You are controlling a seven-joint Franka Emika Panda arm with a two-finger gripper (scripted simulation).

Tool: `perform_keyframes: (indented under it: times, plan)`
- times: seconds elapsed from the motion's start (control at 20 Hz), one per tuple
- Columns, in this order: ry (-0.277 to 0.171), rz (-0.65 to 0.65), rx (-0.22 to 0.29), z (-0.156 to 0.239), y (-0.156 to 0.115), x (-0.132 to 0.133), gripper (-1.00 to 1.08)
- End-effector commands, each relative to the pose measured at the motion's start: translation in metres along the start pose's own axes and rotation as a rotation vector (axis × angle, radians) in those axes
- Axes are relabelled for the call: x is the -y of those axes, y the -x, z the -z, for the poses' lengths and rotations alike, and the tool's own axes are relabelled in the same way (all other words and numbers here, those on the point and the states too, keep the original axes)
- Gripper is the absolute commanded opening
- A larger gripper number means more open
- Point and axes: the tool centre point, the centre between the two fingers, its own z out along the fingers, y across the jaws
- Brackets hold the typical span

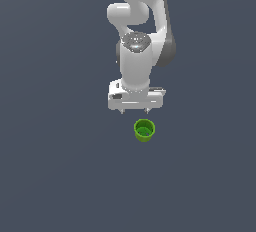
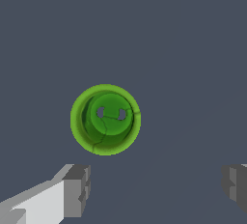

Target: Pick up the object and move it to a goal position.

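Green cup [image 1: 144, 130] upright, hollow inside, end effector [image 1: 135, 111] spread wide, apart

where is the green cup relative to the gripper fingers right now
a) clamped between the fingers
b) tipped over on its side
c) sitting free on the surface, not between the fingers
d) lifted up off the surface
c: in the wrist view the green cup stands upright with its hollow showing, apart from both fingers, and the gripper hangs open above the surface, off to one side of the cup.
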Motion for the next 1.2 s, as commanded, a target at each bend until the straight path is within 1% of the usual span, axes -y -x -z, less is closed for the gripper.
perform_keyframes:
  times: [0.0, 0.35, 0.5, 0.7, 0.95, 1.15]
  plan:
    - [0.000, 0.000, 0.000, 0.000, 0.000, 0.000, 0.28]
    - [-0.013, 0.001, 0.023, -0.007, 0.005, 0.012, 0.28]
    - [-0.013, 0.001, 0.023, -0.007, 0.005, 0.012, 0.28]
    - [-0.014, -0.004, 0.037, -0.009, 0.003, 0.011, 0.28]
    - [-0.017, -0.016, 0.072, -0.013, -0.003, 0.011, 0.28]
    - [-0.021, -0.030, 0.116, -0.020, -0.008, 0.010, 0.28]
